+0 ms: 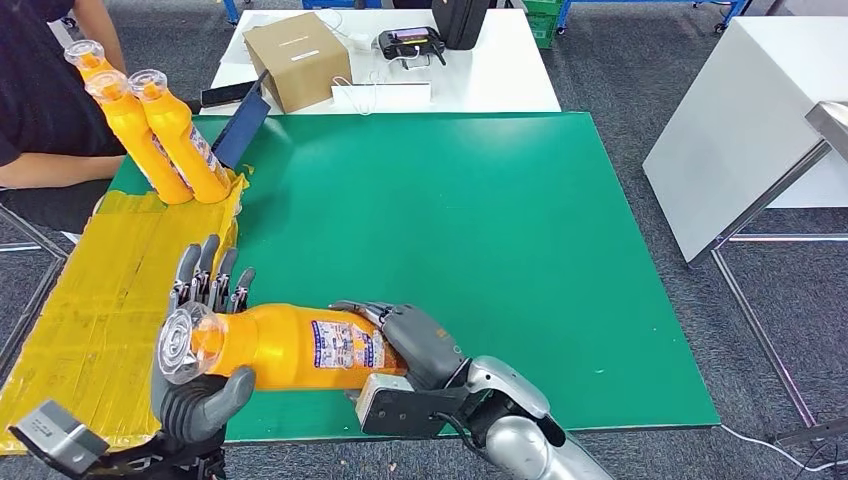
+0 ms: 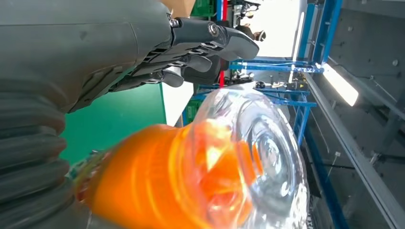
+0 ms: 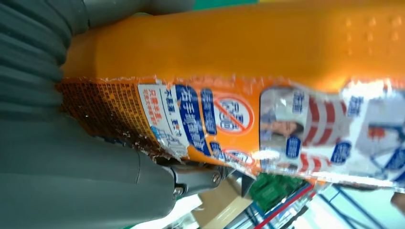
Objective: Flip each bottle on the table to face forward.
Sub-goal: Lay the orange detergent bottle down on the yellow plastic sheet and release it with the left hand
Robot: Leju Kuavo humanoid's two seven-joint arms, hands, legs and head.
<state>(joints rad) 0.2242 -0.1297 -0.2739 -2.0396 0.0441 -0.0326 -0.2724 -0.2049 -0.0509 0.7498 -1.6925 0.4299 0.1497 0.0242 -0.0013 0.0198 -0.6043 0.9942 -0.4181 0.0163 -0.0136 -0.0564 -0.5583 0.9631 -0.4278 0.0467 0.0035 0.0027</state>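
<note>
Partly hidden bottle (image 1: pixel 290 345), gripped by right hand (image 1: pixel 415 340), label blurry

Grey carpeted floor (image 1: pixel 640 60) all around. White rectangular table (image 1: pixel 500 70) at upper centre, butted against the far edge of a green-topped table (image 1: pixel 480 220). Brown cardboard box (image 1: pixel 297 60) and black device (image 1: pixel 410 43) on the white top. Second white table (image 1: pixel 740 130) with metal legs at upper right. Blue metal racking (image 2: pixel 296 71) and bright ceiling strip light (image 2: pixel 341 85) beyond.
</note>
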